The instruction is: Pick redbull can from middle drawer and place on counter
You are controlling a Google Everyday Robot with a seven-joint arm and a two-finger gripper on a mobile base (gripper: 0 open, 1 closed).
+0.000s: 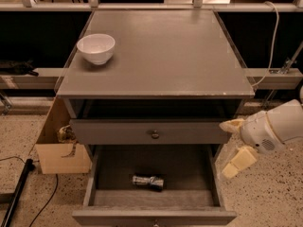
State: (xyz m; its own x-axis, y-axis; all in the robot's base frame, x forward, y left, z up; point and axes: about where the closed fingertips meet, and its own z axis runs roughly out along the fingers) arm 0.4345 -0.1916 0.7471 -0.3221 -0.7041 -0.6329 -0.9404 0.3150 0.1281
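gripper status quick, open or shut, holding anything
Gripper: open, holding nothing, beside the right side of the middle drawer; the redbull can lies in that drawer.

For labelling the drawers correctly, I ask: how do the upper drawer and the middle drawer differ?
The upper drawer shows only its front; the middle drawer is pulled far out, inside visible. The upper drawer's contents are hidden; the middle drawer holds the redbull can, lying on its side. Both are grey. The end effector, open, hovers right of them.
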